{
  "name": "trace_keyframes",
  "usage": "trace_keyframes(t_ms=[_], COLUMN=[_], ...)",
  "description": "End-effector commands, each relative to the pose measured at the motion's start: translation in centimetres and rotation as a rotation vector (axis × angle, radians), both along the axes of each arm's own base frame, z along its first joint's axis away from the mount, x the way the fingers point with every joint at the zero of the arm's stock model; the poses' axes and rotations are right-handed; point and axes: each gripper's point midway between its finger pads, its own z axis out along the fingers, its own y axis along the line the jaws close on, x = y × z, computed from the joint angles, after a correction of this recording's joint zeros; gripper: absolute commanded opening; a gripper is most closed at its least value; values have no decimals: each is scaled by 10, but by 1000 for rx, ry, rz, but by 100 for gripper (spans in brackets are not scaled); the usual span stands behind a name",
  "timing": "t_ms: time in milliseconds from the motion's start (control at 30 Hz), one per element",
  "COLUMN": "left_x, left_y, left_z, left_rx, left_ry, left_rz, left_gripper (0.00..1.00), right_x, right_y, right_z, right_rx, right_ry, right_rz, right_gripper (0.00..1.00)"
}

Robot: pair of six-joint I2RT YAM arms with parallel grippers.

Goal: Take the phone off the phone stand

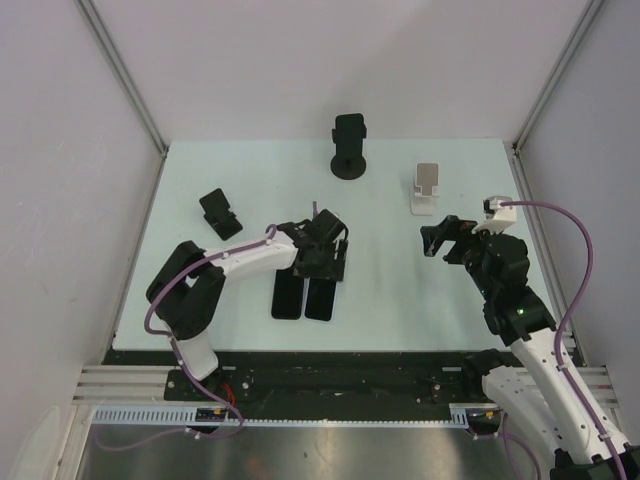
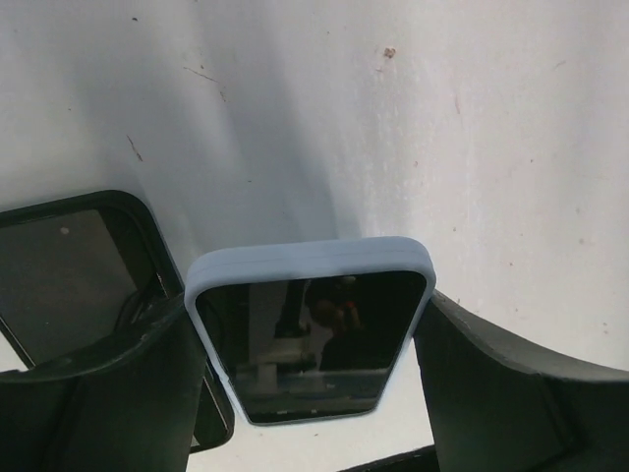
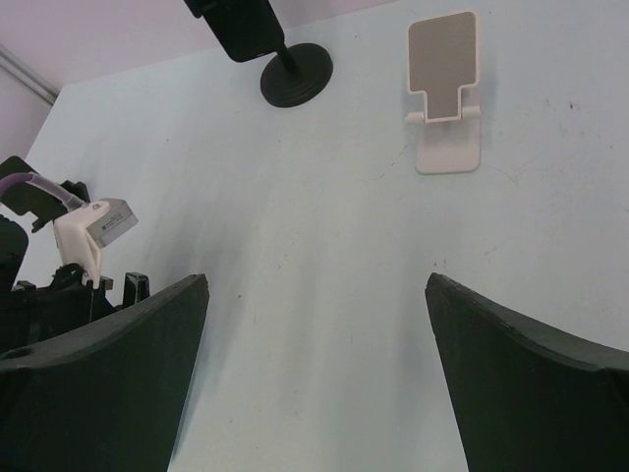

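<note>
A phone in a pale case sits between the fingers of my left gripper. Both fingers press its long edges near its upper end, and it tilts down away from the camera. From above, this phone reaches from the left gripper towards the arm bases. A black folding stand stands bare at the left. My right gripper hangs open over bare table, nothing between its fingers. A white stand lies beyond it, with nothing on it.
A second dark phone lies flat just left of the held one, and its black-cased corner shows beside my left finger. A black round-based stand carrying a dark slab stands at the back centre. Walls close in the table's sides.
</note>
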Motion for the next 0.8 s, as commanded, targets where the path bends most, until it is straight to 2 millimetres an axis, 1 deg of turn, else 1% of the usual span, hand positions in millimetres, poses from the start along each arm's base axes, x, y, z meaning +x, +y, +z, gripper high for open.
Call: trace_keyframes(t_ms=[0,133,233,267,300,433,633,767], left_x=[19,22,24,23,24,25,26,26], left_y=[-10,-10,-6,-5,-4,0,0,0], left_z=[10,3,-1,-3,-3,-7,-13,-15], left_rx=[-5,16,36,40,47,64,76,74], left_ry=[-64,-61,-67,-66,-71,-75,-67,-62], left_rz=[51,66,77,80,87,97,110,122], left_gripper=[28,33,39,46,48,50,61,63], right_x=[1,1,1,1,1,2,1,1], right_y=[-2,-3,-2,-2,-3,-3,-2,-3], right_z=[3,2,3,2,3,1,2,2], right_rx=[-6,-7,-6,-7,-6,-8,-8,-8], right_ry=[-16,-13,-16,-14,-16,-10,-11,-11], right_rz=[-11,-12,-11,-11,-14,-12,-11,-12], right_gripper=[98,98,98,98,98,98,98,98])
